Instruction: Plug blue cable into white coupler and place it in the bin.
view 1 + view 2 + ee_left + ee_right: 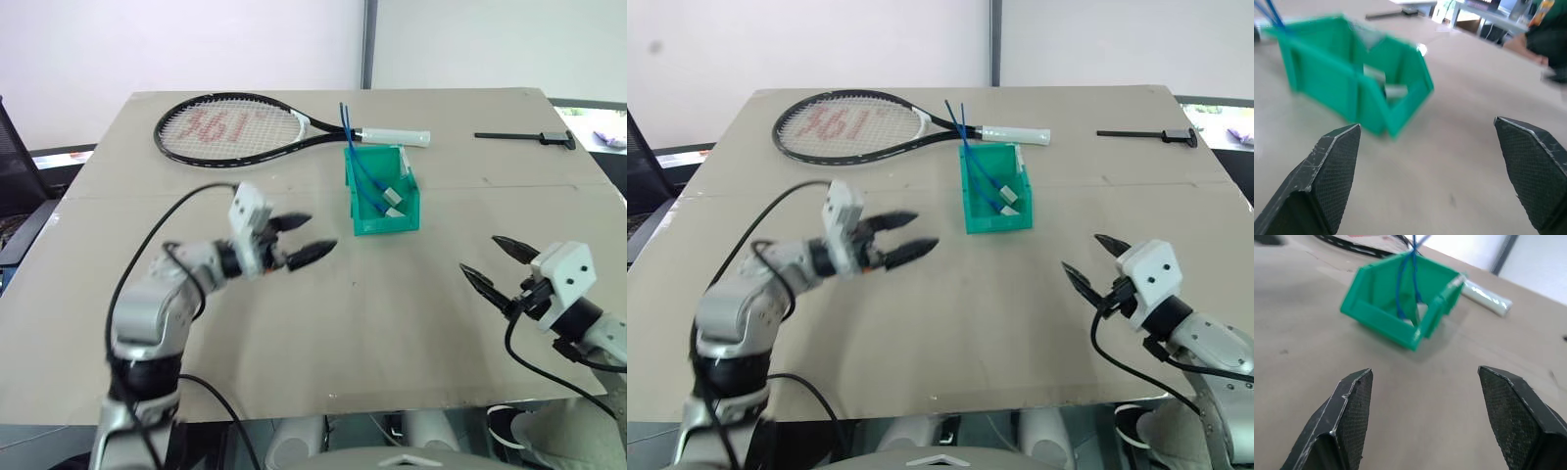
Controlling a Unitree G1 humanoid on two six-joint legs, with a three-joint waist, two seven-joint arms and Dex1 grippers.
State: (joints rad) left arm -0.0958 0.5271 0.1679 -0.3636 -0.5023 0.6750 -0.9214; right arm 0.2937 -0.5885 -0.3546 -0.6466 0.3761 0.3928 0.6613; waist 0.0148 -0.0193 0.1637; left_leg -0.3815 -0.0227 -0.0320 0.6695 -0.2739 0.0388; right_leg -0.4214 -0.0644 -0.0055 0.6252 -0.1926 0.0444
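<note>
- Teal plastic marks the bin (384, 201) in the left eye view, set on the cardboard-coloured table (294, 333) just in front of the handle of a tennis racket (235, 130). The blue cable (361, 168) is seen lying inside it, its two free ends standing up over the back wall, and the white coupler (394, 199) is seen at the cable's lower end within the bin. The left gripper (299, 238) is held over bare table, near the bin's left side but apart from it, jaws spread and empty. The right gripper (500, 262) is held well apart to the right, jaws likewise spread and empty.
- Nothing different is given by the right eye view; a black tool (1146, 135) is seen far back on the table.
- Pale pieces are seen in the bin through the left wrist view, blurred; whether plug and coupler are fully mated cannot be told.
- Cable and coupler are shown together inside the bin in the right wrist view.
- Placement is judged done; little appears to be left beyond clearing the arms.
</note>
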